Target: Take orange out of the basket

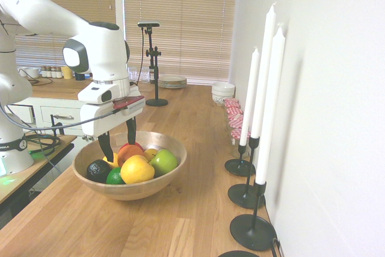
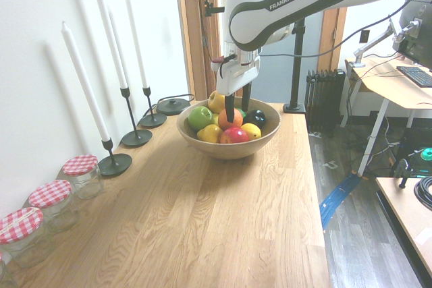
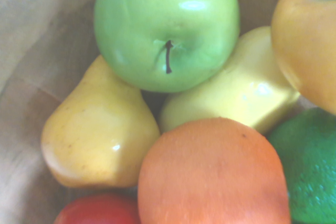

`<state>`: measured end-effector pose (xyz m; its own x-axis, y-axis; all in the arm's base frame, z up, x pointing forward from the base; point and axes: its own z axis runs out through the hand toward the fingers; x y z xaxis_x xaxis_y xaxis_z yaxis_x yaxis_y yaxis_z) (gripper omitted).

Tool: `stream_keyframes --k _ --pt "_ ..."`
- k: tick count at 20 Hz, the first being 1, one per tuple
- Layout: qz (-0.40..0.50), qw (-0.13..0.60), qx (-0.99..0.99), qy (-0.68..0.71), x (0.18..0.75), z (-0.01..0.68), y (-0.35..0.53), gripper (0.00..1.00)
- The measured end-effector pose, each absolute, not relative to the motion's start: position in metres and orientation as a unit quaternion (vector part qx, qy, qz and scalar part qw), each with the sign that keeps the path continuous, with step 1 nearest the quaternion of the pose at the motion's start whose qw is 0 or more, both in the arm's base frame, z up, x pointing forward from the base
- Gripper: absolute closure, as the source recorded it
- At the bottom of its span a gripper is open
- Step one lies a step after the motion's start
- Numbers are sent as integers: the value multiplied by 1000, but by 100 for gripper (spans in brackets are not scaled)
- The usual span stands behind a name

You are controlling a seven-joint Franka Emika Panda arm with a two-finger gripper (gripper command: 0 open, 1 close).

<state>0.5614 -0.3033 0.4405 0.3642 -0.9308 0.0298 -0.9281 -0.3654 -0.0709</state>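
While hanging straight down over the basket (image 1: 171, 148), gripper (image 1: 118, 138) wide open, dark fingers (image 1: 106, 146) either side of the orange (image 1: 129, 151), holding nothing; contact with the fruit impossible to tell. Orange in the pile inside the wooden basket on the counter (image 1: 180, 221). Packed beside it: yellow apple (image 1: 137, 170), green apple (image 1: 163, 162), lime (image 1: 115, 177), dark avocado (image 1: 98, 170). Farther right, by the wall, white candles (image 1: 264, 82) in black holders.
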Motion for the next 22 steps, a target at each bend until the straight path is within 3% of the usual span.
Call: stream_keyframes --k 5,6,22 --pt "-32 30 -829 557 576 435 -310 0" --pt "-33 31 -830 556 580 435 -311 100" --pt "-24 35 -834 550 596 428 -314 100"
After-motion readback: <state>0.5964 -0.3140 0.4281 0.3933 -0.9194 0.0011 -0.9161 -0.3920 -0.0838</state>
